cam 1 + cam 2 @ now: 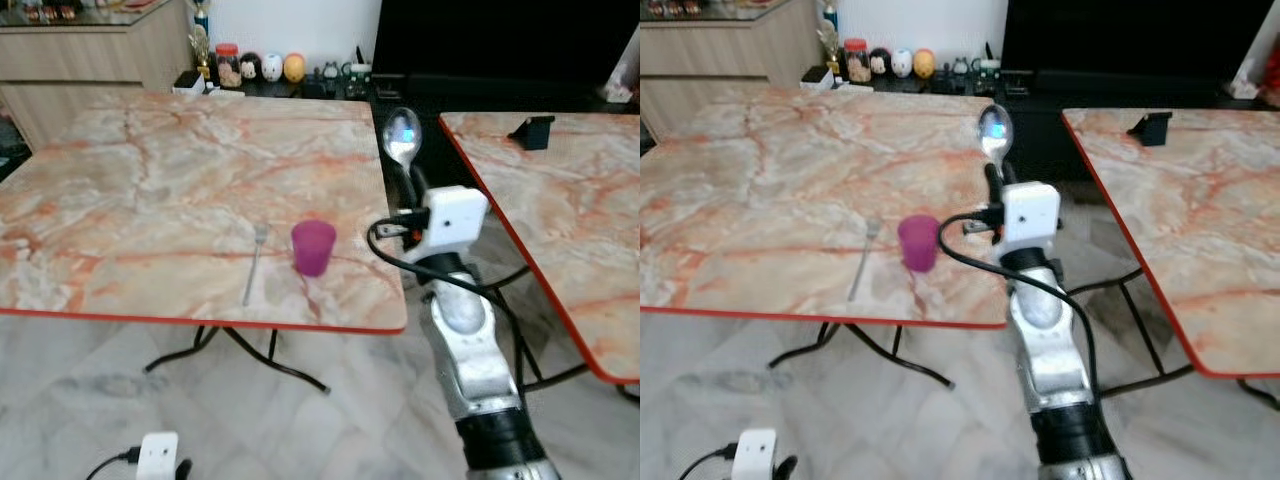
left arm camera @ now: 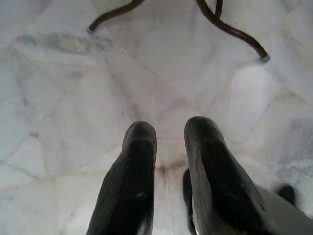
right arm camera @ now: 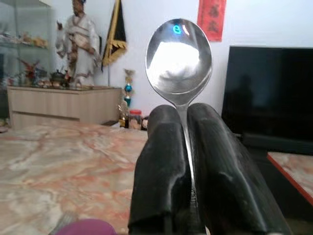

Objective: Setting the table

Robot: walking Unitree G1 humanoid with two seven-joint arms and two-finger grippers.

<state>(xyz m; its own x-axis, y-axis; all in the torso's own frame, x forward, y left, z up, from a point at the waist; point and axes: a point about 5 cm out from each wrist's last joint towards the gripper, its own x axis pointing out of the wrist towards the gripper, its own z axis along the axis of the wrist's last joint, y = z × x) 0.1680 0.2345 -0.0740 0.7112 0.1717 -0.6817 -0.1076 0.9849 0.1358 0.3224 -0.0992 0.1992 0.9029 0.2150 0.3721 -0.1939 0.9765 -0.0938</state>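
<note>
Spoon (image 3: pixel 179 61) clamped upright in right gripper (image 3: pixel 188 122), purple cup (image 1: pixel 313 247) beside fork (image 1: pixel 255 263) on table (image 1: pixel 150 190), left gripper (image 2: pixel 168 147) slightly apart.

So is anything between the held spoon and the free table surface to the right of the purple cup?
Nothing visible. The right gripper holds the shiny metal spoon upright off the marble table's right edge; the purple plastic cup and silver fork sit further left.

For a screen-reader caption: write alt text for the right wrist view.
The right claw is shut on a spoon, bowl pointing up. Behind it are a marble table, a dark TV, a cabinet with a figurine, and a purple cup at the bottom edge.
</note>
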